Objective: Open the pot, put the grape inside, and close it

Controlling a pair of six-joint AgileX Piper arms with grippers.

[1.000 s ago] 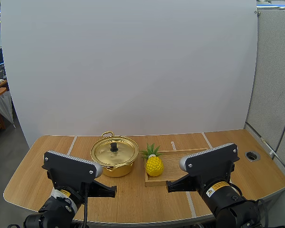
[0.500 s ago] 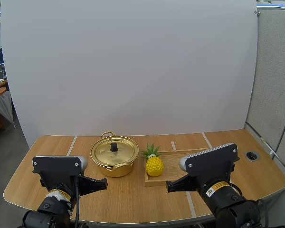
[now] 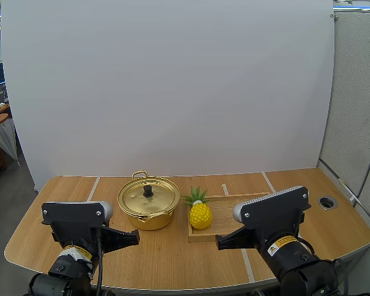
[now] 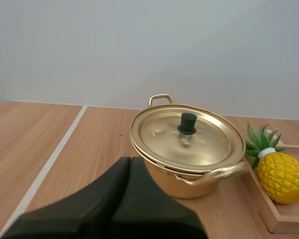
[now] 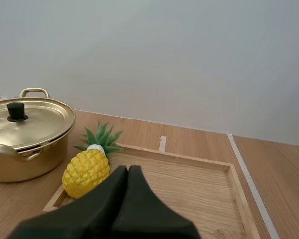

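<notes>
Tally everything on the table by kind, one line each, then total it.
pot: 1
lid: 1
pineapple: 1
wooden tray: 1
Total: 4

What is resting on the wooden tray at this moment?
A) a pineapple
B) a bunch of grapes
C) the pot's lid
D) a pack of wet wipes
A: a yellow pineapple with green leaves rests on the wooden tray, at its end nearest the pot.
</notes>
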